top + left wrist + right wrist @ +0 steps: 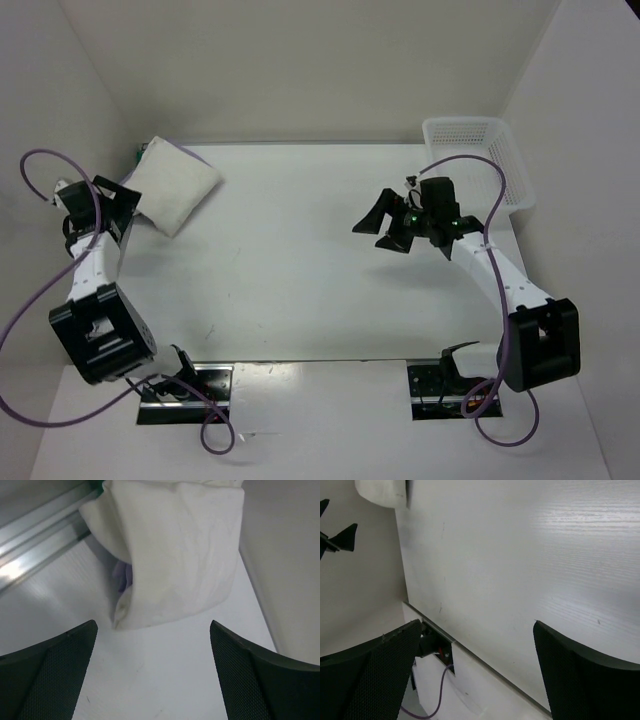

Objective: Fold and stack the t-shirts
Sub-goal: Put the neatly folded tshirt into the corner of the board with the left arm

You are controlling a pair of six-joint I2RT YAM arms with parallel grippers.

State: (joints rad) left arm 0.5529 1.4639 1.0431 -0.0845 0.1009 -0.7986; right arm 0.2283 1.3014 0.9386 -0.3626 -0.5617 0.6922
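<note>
We see the cream-white shirt (pixel 172 188) folded at the far-left corner of the surface (pixel 300 270), with a lavender shirt (pixel 122 578) peeking out beneath it. Our left end effector (pixel 152 626) stands wide open and empty just short of the shirts. Our right end effector (pixel 386 228) hangs wide open and empty over the right half, apart from the basket (pixel 470 128).

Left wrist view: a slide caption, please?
Open left gripper facing the folded cream shirt, lavender shirt peeking out at its edge.
</note>
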